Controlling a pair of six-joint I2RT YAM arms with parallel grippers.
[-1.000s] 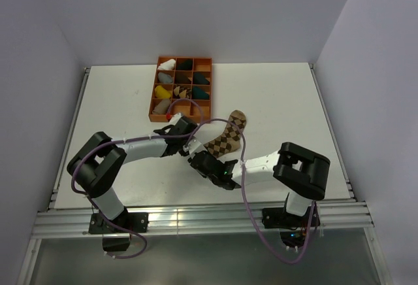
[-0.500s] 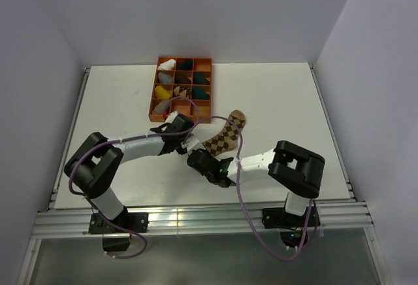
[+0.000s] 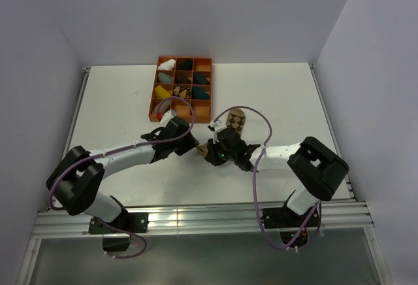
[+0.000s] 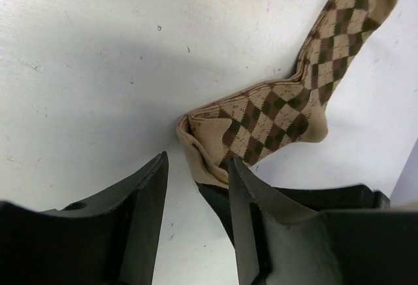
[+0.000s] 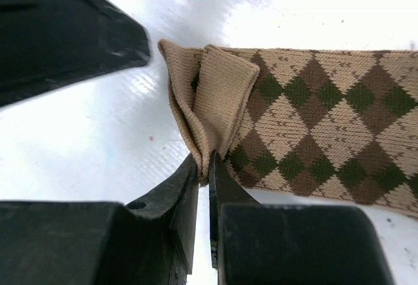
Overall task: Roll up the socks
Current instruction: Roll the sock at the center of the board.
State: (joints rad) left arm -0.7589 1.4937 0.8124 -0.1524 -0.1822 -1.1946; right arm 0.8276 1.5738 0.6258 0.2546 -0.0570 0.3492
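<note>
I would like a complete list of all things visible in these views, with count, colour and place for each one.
argyle sock: one, tan and dark brown, flat on the table just in front of the tray, its tan end folded over
tray: one, orange, divided into compartments, far side of the table, left of centre
sock bundles: several; white, black, grey, teal, yellow; in the tray's compartments
table: one, white
cables: two, purple, one looping along each arm
left arm: one, white and black, jaws open beside the folded end
right arm: one, white and black, jaws shut on the folded end
</note>
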